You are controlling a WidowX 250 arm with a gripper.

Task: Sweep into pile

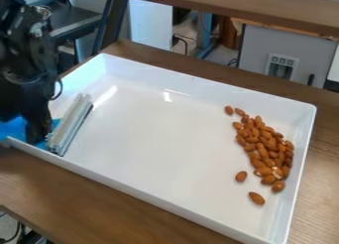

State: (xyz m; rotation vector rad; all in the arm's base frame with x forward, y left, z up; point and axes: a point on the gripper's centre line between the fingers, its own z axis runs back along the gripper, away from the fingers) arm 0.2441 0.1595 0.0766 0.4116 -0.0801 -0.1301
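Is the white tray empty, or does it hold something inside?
Not empty: almonds lie in the white tray, most of them bunched near its right side.

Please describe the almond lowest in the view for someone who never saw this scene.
On the wooden table is a white tray, with an almond pile at its right side. This almond lies apart, lower in the view than every other one.

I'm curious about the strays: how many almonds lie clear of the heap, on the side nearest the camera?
2: one almond left of the heap's near end, another closer to the camera.
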